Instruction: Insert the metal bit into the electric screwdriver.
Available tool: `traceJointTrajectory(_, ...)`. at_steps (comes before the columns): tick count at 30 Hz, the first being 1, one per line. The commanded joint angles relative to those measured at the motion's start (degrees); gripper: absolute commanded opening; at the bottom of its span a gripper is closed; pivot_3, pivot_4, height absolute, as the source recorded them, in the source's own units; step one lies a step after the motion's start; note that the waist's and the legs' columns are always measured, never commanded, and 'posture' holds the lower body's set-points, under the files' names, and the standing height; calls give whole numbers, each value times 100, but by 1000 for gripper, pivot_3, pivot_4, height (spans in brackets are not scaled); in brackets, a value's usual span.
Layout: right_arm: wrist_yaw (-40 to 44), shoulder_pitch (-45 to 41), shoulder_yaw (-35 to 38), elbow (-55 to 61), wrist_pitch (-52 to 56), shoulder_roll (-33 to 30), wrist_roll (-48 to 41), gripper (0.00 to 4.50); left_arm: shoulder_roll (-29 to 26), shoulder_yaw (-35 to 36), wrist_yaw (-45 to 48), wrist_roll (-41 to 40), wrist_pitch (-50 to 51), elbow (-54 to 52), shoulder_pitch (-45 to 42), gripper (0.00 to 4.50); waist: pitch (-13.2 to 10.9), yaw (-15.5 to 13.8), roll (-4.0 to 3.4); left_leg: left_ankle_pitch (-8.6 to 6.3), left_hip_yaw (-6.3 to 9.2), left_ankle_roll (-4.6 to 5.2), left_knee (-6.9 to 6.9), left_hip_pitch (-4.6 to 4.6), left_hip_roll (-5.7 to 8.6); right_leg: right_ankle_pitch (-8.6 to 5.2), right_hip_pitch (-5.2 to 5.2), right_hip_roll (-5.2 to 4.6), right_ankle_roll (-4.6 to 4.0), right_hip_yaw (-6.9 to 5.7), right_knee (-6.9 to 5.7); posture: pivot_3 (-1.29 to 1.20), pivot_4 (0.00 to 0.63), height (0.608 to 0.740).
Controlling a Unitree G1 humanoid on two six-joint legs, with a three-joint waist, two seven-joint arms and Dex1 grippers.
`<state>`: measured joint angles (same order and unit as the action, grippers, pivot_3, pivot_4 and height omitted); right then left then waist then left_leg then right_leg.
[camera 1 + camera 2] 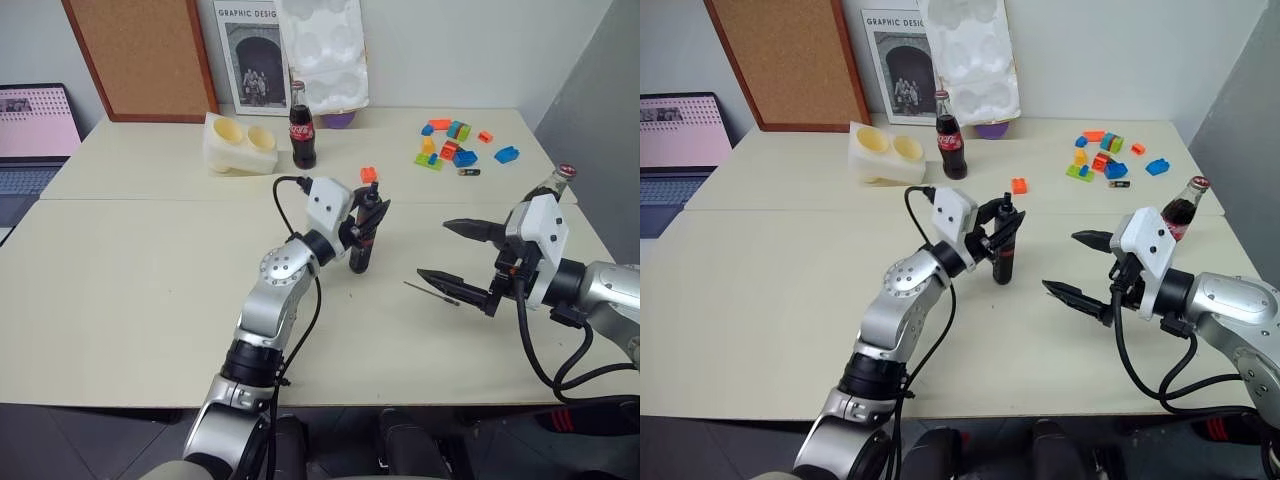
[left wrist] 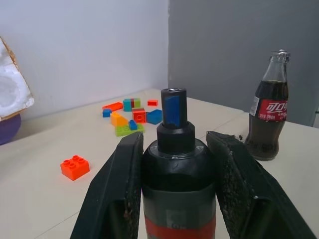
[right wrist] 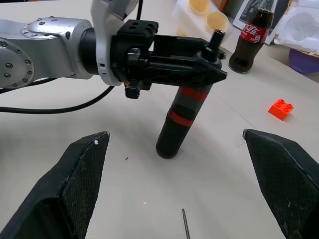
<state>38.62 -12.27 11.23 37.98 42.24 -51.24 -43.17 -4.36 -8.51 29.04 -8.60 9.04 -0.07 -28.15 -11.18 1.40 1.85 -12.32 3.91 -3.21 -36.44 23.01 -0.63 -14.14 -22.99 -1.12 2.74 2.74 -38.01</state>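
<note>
Table (image 1: 150, 290) carries everything. Left gripper (image 1: 372, 215) is clamped on the screwdriver (image 1: 362, 245), held near upright mid-table, chuck end up, butt just above the tabletop. Right gripper (image 1: 462, 257) hangs spread wide with nothing in it, right of the screwdriver. Bit (image 1: 422, 290) lies flat on the table, just beside the right gripper's lower finger (image 1: 450, 285).

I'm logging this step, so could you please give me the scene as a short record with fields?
left gripper: shut on the electric screwdriver, held roughly upright, butt near the table
right gripper: open, holding nothing
metal bit: lying on the table below the right gripper, not inserted
nearby: orange brick, cola bottle
</note>
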Motion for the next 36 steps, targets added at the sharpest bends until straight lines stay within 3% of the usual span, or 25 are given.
traceJointTrajectory(1,136,-104,161,55,-52,-128,-2,4500,-117,-123,79,64,-65,-123,212,1643,1,-1,0,0,0,0,-1,-7,0,0,10,0,0,-1,2,0,150,740)
traceJointTrajectory(10,539,-197,-44,-389,-198,-481,475,4500,-227,-60,50,-88,169,-383,406,1642,2,7,-3,-1,5,0,-25,-16,0,0,37,-1,-1,-6,9,0,150,740)
traceJointTrajectory(17,1346,-1436,-1555,-1754,22,-1124,1616,4500,-106,-176,-33,-9,169,-282,365,1640,9,20,-14,-1,1,0,-37,-17,1,-8,40,-2,-24,-3,11,0,150,740)
traceJointTrajectory(27,1779,-2678,-3219,-2340,1508,-619,2167,4500,19,-323,-175,160,43,-218,293,1638,10,18,-16,-2,10,1,-26,-9,1,7,37,-1,3,-10,26,0,150,740)
traceJointTrajectory(30,1688,-2806,-3345,-2577,2057,-365,2174,4500,71,-317,-275,206,-55,-176,278,1638,10,10,-17,-2,11,1,-26,-9,1,8,37,-1,4,-12,27,0,150,740)
traceJointTrajectory(36,1743,-2993,-3725,-2813,2126,-307,2579,4500,172,-314,-412,241,-105,-132,288,1638,10,12,-17,-2,11,1,-28,-7,5,9,37,-5,5,-11,28,0,150,740)
